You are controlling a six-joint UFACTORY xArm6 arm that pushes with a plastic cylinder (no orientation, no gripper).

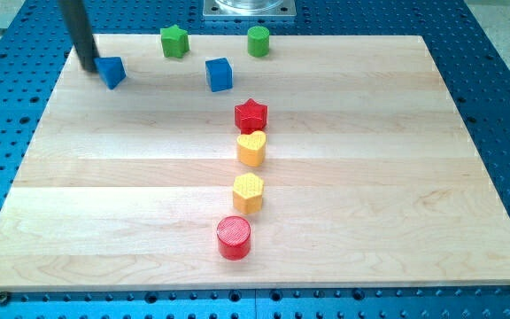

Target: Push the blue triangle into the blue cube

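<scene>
The blue triangle [112, 72] lies near the board's top left corner. The blue cube [220, 74] stands to its right, a clear gap apart, at about the same height in the view. My tip [89, 67] is at the end of the dark rod, just left of the blue triangle, touching it or nearly so.
A green star [174, 41] and a green cylinder [258, 41] sit along the top edge. A red star [251, 114], yellow heart [251, 148], yellow hexagon [248, 191] and red cylinder [234, 237] form a column down the middle of the wooden board [397, 177].
</scene>
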